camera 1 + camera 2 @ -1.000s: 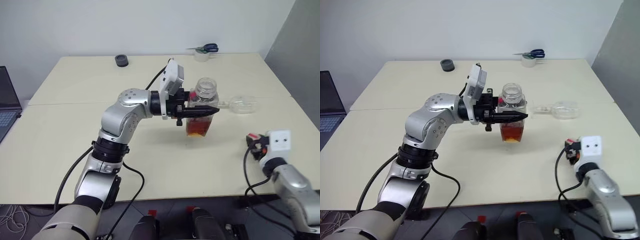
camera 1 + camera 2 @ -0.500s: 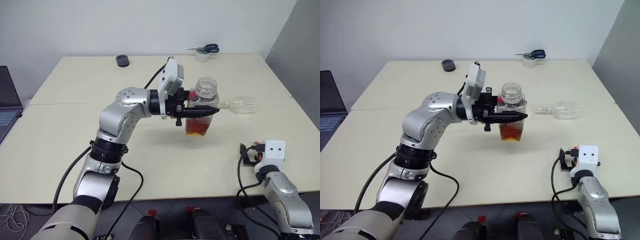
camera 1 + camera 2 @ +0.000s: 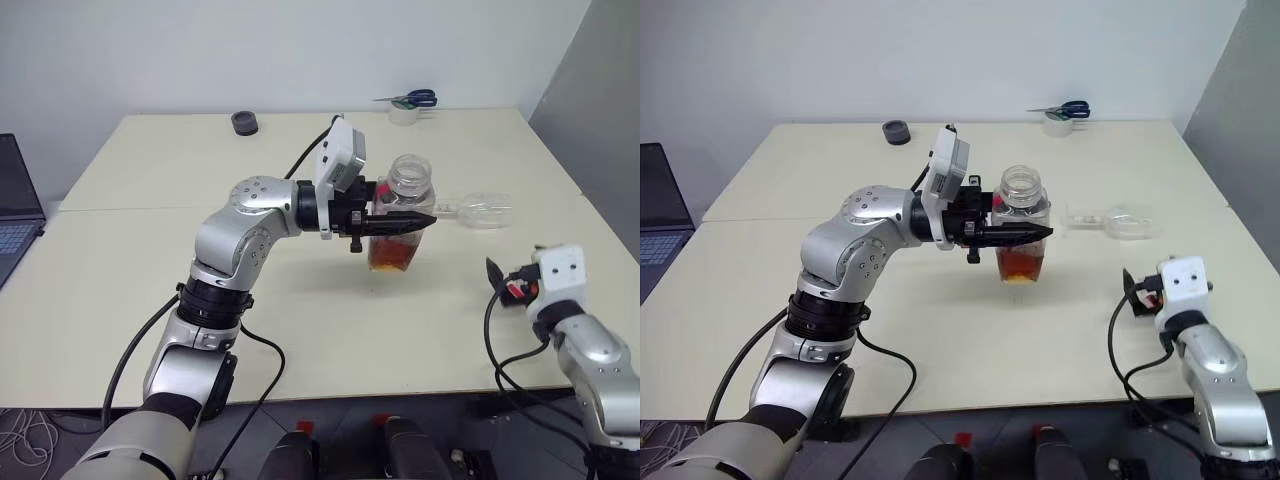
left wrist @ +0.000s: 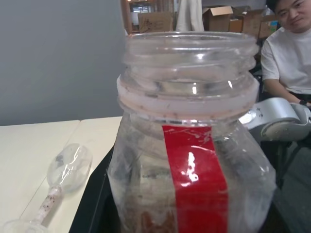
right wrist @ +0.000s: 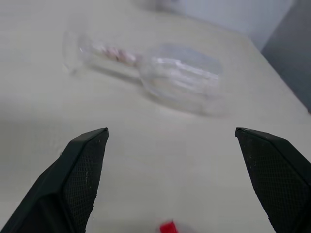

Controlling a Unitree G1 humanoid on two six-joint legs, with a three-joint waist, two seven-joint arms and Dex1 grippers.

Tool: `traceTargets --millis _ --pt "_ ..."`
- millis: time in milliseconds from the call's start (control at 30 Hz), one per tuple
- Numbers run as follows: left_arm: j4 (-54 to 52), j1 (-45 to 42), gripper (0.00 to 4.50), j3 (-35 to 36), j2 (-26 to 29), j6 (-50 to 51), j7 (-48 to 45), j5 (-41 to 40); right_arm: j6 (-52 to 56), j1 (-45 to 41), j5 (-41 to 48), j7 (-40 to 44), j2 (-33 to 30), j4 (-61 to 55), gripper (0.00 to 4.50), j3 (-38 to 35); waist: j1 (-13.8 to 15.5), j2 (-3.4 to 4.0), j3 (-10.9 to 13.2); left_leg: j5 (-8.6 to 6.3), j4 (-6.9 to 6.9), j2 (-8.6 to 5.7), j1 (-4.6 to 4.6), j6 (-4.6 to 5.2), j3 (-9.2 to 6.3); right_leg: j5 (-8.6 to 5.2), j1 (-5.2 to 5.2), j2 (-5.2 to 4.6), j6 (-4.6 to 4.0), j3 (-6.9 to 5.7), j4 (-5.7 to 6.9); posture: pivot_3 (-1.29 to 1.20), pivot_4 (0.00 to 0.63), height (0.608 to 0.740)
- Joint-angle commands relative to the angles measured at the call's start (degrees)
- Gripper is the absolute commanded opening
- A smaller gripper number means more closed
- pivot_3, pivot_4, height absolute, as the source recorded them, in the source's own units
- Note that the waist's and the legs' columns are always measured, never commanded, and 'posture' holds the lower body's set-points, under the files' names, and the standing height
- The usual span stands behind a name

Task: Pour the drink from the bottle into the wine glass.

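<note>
In the head views, the left gripper [image 3: 405, 222] was pinching the small clear squarish plastic bottle with a red label strip [image 3: 403, 214], upright and uncapped, lifted above the cream tabletop [image 3: 150, 260] near its middle; translucent amber-brown drink [image 3: 395, 254] filled only its lower part. The clear stemmed wine glass [image 3: 480, 211] lay on its side just beyond the bottle toward the robot's right, empty as far as could be seen, so pouring could not begin yet. The right gripper [image 3: 1132, 287] hung over the table's near right edge, fingers spread. In the left wrist view, the bottle's wide open mouth [image 4: 190, 42] stood close before the camera, with the toppled glass on the table behind it. In the right wrist view, the two black fingers [image 5: 80, 167] stood wide apart and empty, the fallen glass [image 5: 177, 75] ahead between them, well apart. The step in hand looked like fetching the glass; next, the right gripper would probably need to reach it, grasp the bowl or stem, and stand it upright.
</note>
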Motion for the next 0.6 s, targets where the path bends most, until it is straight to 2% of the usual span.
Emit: traceTargets --millis 33,67,167,300,400,600 --pt "-0.88 -0.47 1.75 2.35 1.11 -1.33 3.11 1.15 4.78 -5.4 13.81 11.38 -4.85 -11.62 4.44 -1.24 -0.02 0.06 0.04 0.0 0.0 0.0 0.0 0.0 -0.01 0.0 0.0 0.0 0.0 0.01 0.0 0.0 0.15 0.74" --pt "0.75 -0.67 1.75 2.39 1.13 -2.72 5.78 3.48 8.52 -7.22 18.64 13.54 -7.0 -13.74 4.44 -1.61 0.02 0.06 0.04 0.0 0.01 -0.02 0.0 0.0 -0.03 0.0 0.02 0.0 0.0 0.0 -0.01 0.0 0.15 0.74" --pt "7.04 -2.14 1.75 3.06 0.59 -7.09 14.41 9.93 18.76 -15.28 35.13 13.06 -10.67 -15.74 4.44 -4.53 0.16 0.0 0.05 -0.04 0.06 -0.03 0.03 0.07 -0.36 0.01 0.25 -0.02 0.0 -0.24 -0.2 0.0 0.15 0.74" --pt "16.21 -5.19 1.75 5.58 0.67 -12.69 27.05 17.38 25.79 -26.8 47.04 14.03 -16.53 -12.92 4.44 -5.39 0.37 -0.04 0.11 -0.06 0.1 -0.09 -0.04 0.1 -0.46 0.01 0.22 -0.12 -0.01 -0.3 -0.21 0.0 0.15 0.74" --pt "21.66 -6.28 1.75 7.05 1.65 -17.79 37.31 23.56 27.27 -31.93 48.54 15.41 -18.4 -10.89 4.44 -3.31 0.39 -0.08 0.12 -0.04 0.01 -0.07 -0.11 0.07 -0.5 0.01 0.17 -0.24 -0.01 -0.34 -0.32 0.0 0.15 0.74" --pt "24.38 -3.92 1.75 13.12 1.66 -17.85 51.62 26.6 25.18 -33.58 44.82 14.34 -13.54 -9.03 4.44 1.66 0.48 -0.13 0.14 -0.05 0.0 -0.1 -0.26 0.05 -0.48 0.02 0.04 -0.43 0.0 -0.28 -0.36 0.0 0.15 0.74"
